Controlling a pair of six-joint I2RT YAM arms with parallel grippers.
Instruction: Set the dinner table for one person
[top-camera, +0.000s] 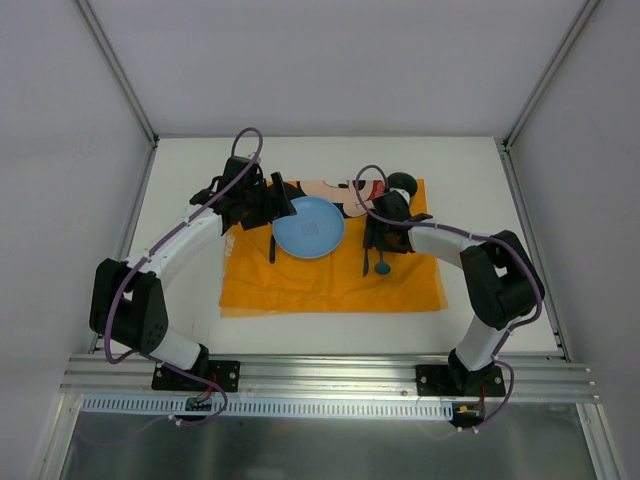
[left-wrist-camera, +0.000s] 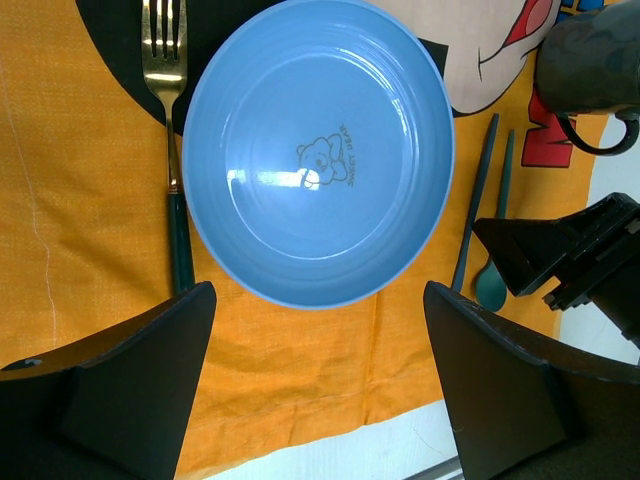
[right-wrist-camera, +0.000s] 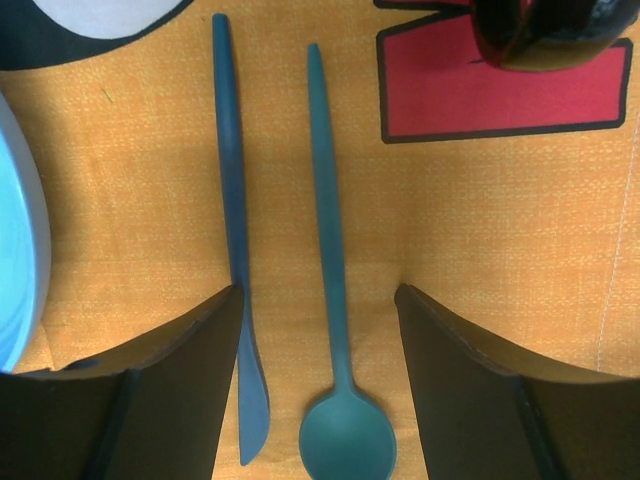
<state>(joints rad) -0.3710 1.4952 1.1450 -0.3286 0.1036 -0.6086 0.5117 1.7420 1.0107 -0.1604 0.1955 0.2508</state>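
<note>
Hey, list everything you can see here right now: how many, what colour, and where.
dinner table: one, white, under everything
placemat: one, orange with cartoon print, table centre
plate: one, blue, on placemat
fork: one, gold tines, dark green handle, left of plate
knife: one, blue-teal, right of plate
spoon: one, teal, right of knife
mug: one, dark, placemat's far right corner
left gripper: one, black, open above plate
right gripper: one, black, open over knife and spoon

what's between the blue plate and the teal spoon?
A blue knife, flat on the orange placemat, parallel to the teal spoon; blue plate at left. Right wrist view.
</note>
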